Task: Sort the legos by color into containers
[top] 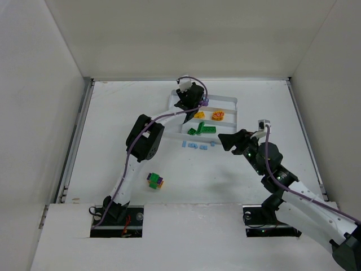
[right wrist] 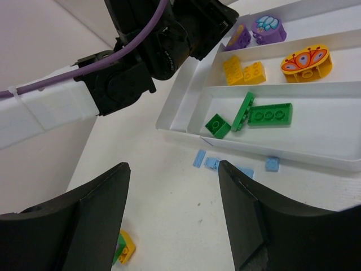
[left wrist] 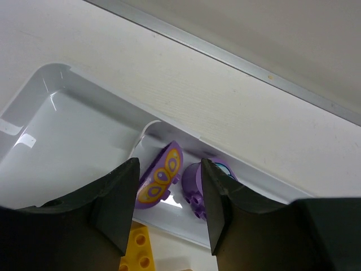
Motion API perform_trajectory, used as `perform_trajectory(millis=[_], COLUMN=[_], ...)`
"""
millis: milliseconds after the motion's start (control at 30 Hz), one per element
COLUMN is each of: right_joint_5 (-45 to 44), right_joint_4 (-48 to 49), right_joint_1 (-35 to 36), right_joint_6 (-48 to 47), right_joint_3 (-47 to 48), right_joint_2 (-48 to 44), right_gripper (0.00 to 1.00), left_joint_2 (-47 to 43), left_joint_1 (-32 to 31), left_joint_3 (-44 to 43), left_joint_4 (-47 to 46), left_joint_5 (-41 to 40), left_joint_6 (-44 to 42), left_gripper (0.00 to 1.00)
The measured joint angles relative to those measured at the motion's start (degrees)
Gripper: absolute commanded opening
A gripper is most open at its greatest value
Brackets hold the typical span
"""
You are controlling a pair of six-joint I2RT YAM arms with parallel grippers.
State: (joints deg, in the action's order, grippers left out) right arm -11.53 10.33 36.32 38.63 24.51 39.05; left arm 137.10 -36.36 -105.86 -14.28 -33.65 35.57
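Purple legos (left wrist: 196, 183) lie just beyond the left gripper (left wrist: 169, 189), spread wide and empty; the right gripper (right wrist: 172, 169) likewise gapes empty.

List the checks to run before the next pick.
1. Empty left end effector: ok, open, nothing between its fingers.
2. Empty right end effector: ok, open, holding nothing.
3. Unmixed tray: ok, purple bricks, yellow bricks and green bricks each lie in their own section.
4. Binned blue bricks: not ok, they lie on the table beside the tray.
5. Split clump: not ok, several colours are stuck together on the table.
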Motion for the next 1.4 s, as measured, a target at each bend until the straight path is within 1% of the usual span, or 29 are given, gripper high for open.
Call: perform_trajectory(millis=[67, 133, 200, 300, 400, 467, 533, 567, 667, 800, 933, 1067, 1200, 1400], right_joint_5=[0.04, 0.04, 0.04, 0.28, 1.14, 1.49, 1.75, 1.75, 2.16, 2.16, 2.16, 2.36, 2.45, 3.34], right_joint_4=[0.00, 0.00, 0.02, 0.04, 0.00, -0.17, -0.83, -1.03, -1.44, -1.22, 0.35, 1.75, 2.14, 3.21], right_joint_1=[0.31, 0.66, 1.40, 4.04, 8.41, 12.50, 17.92, 20.76, 28.06, 34.12, 37.09, 37.64, 37.53, 37.18], right_joint_6=[0.00, -0.04, -0.24, -0.79, -2.08, -3.54, -5.05, -6.10, -9.53, -14.51, -19.56, -22.58, -24.65, -26.43], right_joint_3=[0.00, 0.00, 0.00, 0.00, 0.00, 0.00, 0.09, 0.20, 1.40, 5.77, 11.39, 15.82, 20.37, 26.60], right_joint_2=[0.04, 0.20, 0.66, 2.12, 5.16, 7.67, 9.88, 10.84, 13.66, 19.80, 29.16, 37.64, 44.92, 53.24], right_gripper=[0.69, 0.64, 0.52, 0.41, 0.40, 0.44, 0.55, 0.63, 0.77, 0.89, 0.92, 0.91, 0.88, 0.84], left_joint_2=[0.00, -0.28, -1.64, -5.68, -12.72, -19.17, -27.04, -31.30, -43.76, -57.86, -67.78, -75.67, -83.08, -93.64], left_joint_1=[0.00, 0.00, 0.00, 0.00, 0.22, 0.46, 1.14, 1.68, 3.67, 6.45, 7.96, 9.84, 12.26, 17.84], left_joint_3=[0.04, 0.74, 3.10, 7.91, 13.84, 18.36, 23.43, 26.34, 35.58, 49.11, 63.04, 74.31, 80.26, 85.07], left_joint_4=[-0.04, -0.37, -0.83, -1.42, -3.08, -4.70, -7.21, -8.74, -12.98, -16.52, -16.31, -12.61, -8.28, -4.00], left_joint_5=[0.20, 0.55, 1.20, 2.84, 4.81, 6.32, 7.80, 8.48, 9.62, 9.77, 10.29, 11.69, 13.90, 17.70], left_joint_6=[0.02, 0.00, -0.04, -0.26, -0.55, -0.61, -0.57, -0.52, 0.46, 2.93, 5.97, 8.92, 10.82, 12.28], left_gripper=[0.46, 0.46, 0.46, 0.46, 0.46, 0.46, 0.46, 0.46, 0.46, 0.46, 0.46, 0.46, 0.46, 0.46])
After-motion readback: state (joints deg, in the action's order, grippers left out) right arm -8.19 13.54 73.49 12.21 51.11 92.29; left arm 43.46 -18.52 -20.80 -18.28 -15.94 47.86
